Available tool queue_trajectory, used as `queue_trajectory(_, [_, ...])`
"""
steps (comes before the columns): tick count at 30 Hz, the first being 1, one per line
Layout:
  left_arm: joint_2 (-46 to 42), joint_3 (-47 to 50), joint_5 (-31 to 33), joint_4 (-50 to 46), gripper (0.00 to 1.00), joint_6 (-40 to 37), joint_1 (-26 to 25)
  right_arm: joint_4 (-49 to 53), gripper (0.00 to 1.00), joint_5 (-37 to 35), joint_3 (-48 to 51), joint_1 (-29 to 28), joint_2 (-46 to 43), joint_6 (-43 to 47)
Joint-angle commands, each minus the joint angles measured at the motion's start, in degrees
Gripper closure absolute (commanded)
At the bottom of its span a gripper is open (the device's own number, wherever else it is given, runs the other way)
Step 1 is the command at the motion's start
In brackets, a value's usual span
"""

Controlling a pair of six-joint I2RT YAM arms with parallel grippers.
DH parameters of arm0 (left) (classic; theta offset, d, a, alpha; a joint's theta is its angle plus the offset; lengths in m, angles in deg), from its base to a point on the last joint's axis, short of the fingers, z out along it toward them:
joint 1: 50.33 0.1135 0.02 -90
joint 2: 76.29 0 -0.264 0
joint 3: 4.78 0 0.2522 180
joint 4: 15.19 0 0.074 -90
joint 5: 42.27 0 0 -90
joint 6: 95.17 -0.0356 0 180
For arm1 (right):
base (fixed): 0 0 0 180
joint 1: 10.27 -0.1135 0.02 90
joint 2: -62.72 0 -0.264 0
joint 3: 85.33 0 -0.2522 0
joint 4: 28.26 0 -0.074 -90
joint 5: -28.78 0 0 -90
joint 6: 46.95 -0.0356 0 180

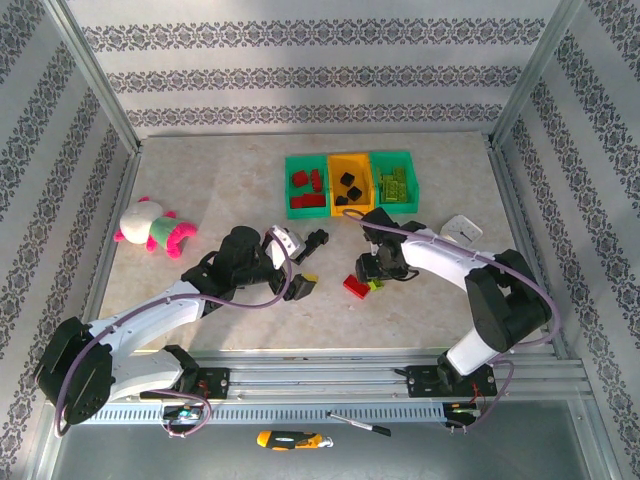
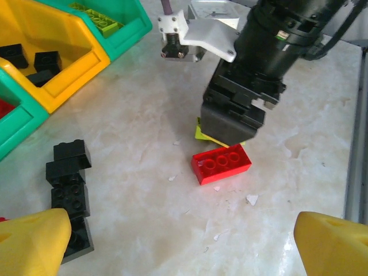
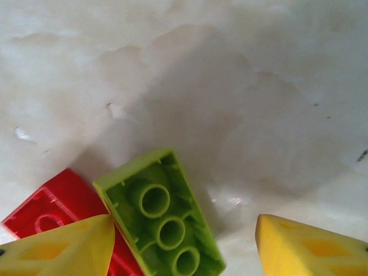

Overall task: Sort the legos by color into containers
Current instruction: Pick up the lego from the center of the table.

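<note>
The right gripper (image 3: 184,248) is down low on the table (image 1: 200,180). Its yellow fingers (image 3: 310,247) are apart, with a lime brick (image 3: 164,218) between them. One finger sits right at the brick's edge, and the other has a gap beside it. A red brick (image 2: 221,163) touches the lime one on one side. On the other side there is only bare table. The left gripper (image 2: 184,238) is wide open and holds nothing. A clump of black bricks (image 2: 69,184) lies just beside one of its fingertips.

The lime brick is long, with three round tubes showing. It seems to lie upside down, maybe a bit tilted.

The three bins (image 1: 351,157) stand in a row farther back: green, orange, green. Red, black and lime bricks are inside them. The table is pale and marbled, and striped walls (image 1: 300,80) stand around it.
</note>
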Motion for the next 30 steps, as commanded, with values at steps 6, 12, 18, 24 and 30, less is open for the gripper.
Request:
queue_trajectory(6, [-0.46, -0.85, 0.1, 0.2, 0.01, 0.73, 0.39, -2.37, 0.38, -2.76, 1.42, 2.05, 2.01, -1.54])
queue_trajectory(12, [0.44, -1.26, 2.57, -0.54, 0.01, 2.05, 0.37, -3.5, 0.43, -0.6, 1.34, 1.97, 4.36, -3.74])
queue_trajectory(18, [1.86, -5.04, 5.66, -7.11, 0.01, 1.11, 0.38, -3.87, 0.62, -0.27, 1.58, 1.79, 3.68, -5.7])
queue_trajectory(24, [0.84, -4.61, 4.06, -3.46, 0.01, 2.13, 0.4, -2.93, 0.72, -1.01, -0.16, 1.6, 0.87, -5.45])
queue_trajectory(30, [0.11, -6.9, 3.03, -2.26, 0.01, 7.05, -0.34, -1.4, 0.75, -3.35, -3.85, 2.64, -3.26, -4.4])
